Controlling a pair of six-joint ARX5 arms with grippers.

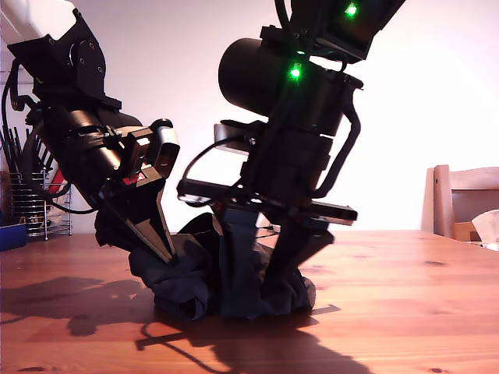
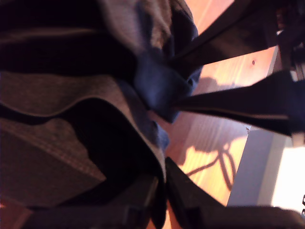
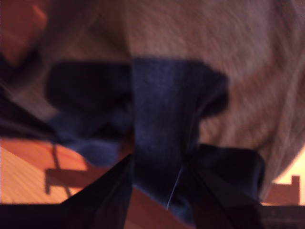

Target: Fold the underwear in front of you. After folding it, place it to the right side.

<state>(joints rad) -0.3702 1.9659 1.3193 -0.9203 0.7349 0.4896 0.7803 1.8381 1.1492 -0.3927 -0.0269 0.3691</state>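
Observation:
The underwear point(image 1: 187, 284) is a bunched dark heap on the wooden table point(image 1: 405, 296), near the middle of the exterior view. My first gripper point(image 1: 165, 253) comes in from the exterior view's left and is shut on a hemmed edge of the underwear point(image 2: 57, 143); its jaws meet on the cloth point(image 2: 162, 191). My second gripper point(image 1: 249, 265) stands over the heap's middle and is shut on a strip of the underwear point(image 3: 162, 119) that runs up between its fingers point(image 3: 109, 191). The first wrist view also shows my second gripper point(image 2: 176, 81) pinching a fold. The label is hidden.
A wooden chair point(image 1: 460, 202) stands behind the table at the exterior view's right, with a pale object point(image 1: 487, 226) beside it. A wire rack point(image 1: 31, 210) and a blue container point(image 1: 12, 234) sit at the exterior view's far left. Arm shadows fall on the table's front.

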